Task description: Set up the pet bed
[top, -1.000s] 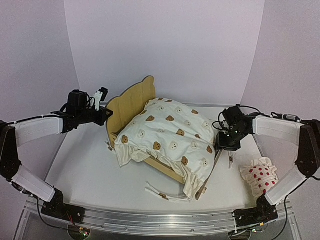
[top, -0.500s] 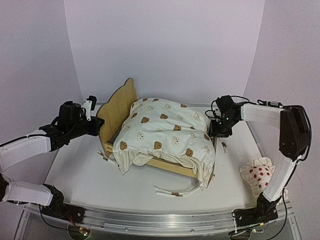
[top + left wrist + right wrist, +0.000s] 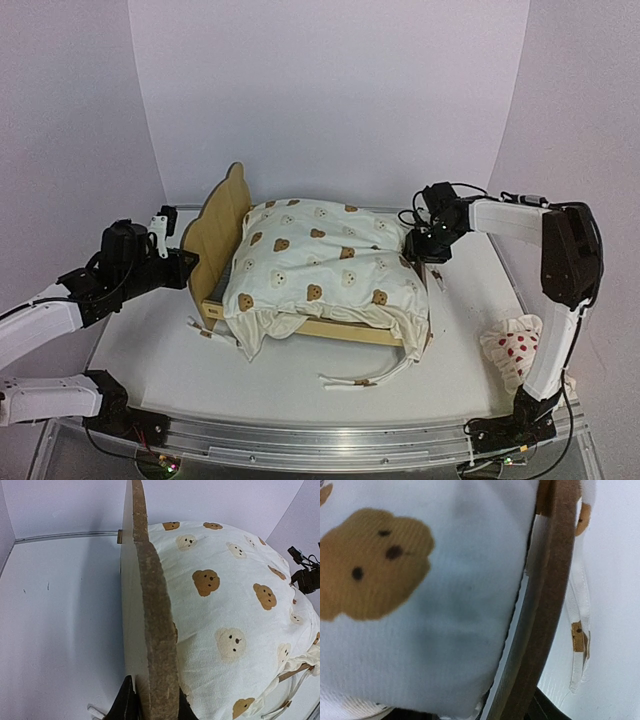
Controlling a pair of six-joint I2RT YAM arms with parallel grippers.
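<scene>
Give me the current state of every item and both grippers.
pet bed: upright on the table, headboard at the left.
cushion: on the bed, spilling over the near side, untied.
pillow: off the bed, at the table's right edge.
left gripper: shut on the headboard edge.
right gripper: straddling the foot end; grip unclear.

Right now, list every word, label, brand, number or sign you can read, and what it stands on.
No text can be read.
The cushion: bear faces only, no lettering.
The pet bed: bare wood headboard.
The brown tab on a white tie: too blurred to tell whether it bears writing.
The dotted pillow: red dots only.
</scene>
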